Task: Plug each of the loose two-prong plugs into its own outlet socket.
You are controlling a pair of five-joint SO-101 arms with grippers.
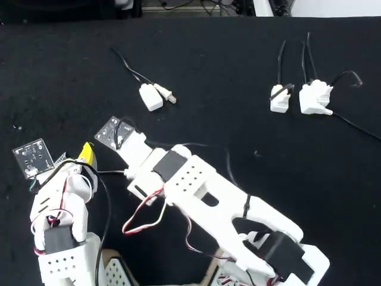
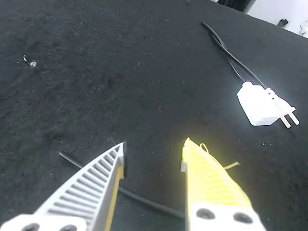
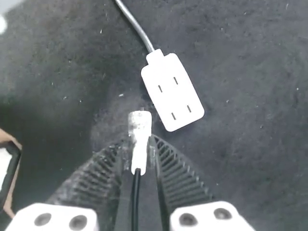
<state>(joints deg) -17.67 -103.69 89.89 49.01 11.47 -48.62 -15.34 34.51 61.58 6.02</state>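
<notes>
- The left gripper [image 2: 154,147] sits near the front left corner of the black cloth table [image 1: 238,53]. Its white and yellow fingers are spread apart and grasp nothing.
- The right gripper [image 3: 139,144] squeezes a small white plastic plug [image 3: 139,126], just beside a flat white socket block [image 3: 173,98].
- Farther back, left of the middle, a white two-prong plug [image 1: 165,93] lies against a chunky white block [image 1: 150,97].

Black bench [image 1: 238,53], pale specks on surface. Toward far edge, left of middle: white block [image 1: 150,97] just beside two-prong plug [image 1: 165,93], black cord [image 1: 127,67] trailing away. Near far right corner: small white piece [image 1: 280,99] and larger white piece [image 1: 315,98], close together. Four-slot white outlet [image 3: 172,98] lying flat.
</notes>
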